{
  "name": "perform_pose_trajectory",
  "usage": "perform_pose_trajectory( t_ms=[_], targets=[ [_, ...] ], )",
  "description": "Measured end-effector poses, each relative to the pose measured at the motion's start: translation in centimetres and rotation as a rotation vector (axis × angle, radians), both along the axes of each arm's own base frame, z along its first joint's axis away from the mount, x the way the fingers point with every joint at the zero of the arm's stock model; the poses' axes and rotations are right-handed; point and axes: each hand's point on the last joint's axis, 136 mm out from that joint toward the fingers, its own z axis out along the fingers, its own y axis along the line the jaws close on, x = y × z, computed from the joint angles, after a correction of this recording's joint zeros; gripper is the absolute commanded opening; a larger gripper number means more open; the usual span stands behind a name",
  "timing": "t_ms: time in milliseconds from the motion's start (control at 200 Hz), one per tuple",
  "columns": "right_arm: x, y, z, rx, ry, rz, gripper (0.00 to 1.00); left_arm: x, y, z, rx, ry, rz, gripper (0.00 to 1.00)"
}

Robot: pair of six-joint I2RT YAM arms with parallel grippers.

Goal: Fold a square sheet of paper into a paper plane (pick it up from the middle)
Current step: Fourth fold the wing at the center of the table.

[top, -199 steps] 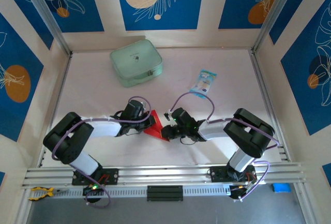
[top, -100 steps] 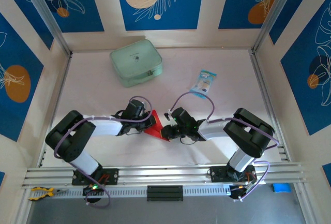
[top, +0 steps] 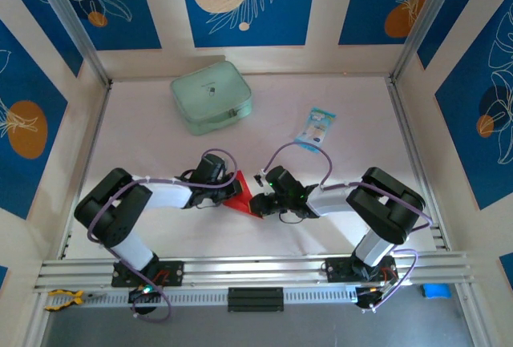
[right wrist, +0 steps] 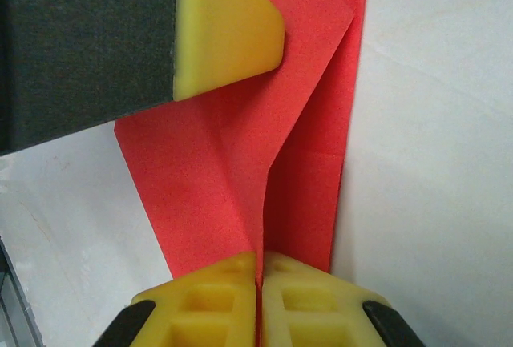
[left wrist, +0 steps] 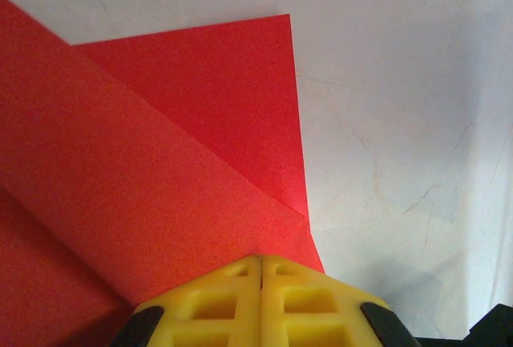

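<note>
- Square sheet of paper (top: 240,195): lies lower centre of the top view on the table (top: 152,147), between the two gripper heads. It is folded into a pointed, roughly triangular shape.
- Left gripper (left wrist: 261,264): yellow fingers are pressed together with no gap. Their tips touch the edge of a folded flap at the bottom of the left wrist view. Whether any paper is caught in the seam cannot be told.
- Right gripper (right wrist: 259,260): yellow fingers are closed. A raised crease in the paper runs straight down into the seam between them, so the paper is pinched there.
- In the right wrist view, upper left, a yellow fingertip (right wrist: 228,30) of the left gripper rests on the paper, with a dark grey textured body behind it.
- Paper: thin, plain bright red, matt, finely grained. It has straight sharp edges and overlapping layers, with one diagonal fold across the left wrist view.
- Fingers: yellow moulded plastic with recessed square pockets.
- Table: pale, with faint scratches and scuffs.
- Pale green zip pouch (top: 211,97) and small blue-white packet (top: 315,127): both in the upper half of the top view, well apart from the paper.
</note>
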Motion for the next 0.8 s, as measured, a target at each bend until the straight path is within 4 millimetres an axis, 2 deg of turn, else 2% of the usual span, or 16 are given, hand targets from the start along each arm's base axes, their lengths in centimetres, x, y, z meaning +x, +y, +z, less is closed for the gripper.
perform_pose_trajectory(
  t_ms=[430,625,800],
  targets=[
    [-0.1,0.0,0.1,0.011,0.030,-0.006,0.13,0.0,-0.2,0.0,0.003,-0.009,-0.020,0.05],
    [-0.9,-0.3,0.4,0.028,0.086,0.004,0.15,-0.1,-0.2,0.0,0.000,-0.005,-0.025,0.05],
    [-1.6,-0.5,0.8,0.044,0.121,0.013,0.12,-0.1,-0.3,0.0,-0.001,-0.005,-0.025,0.05]
  ],
)
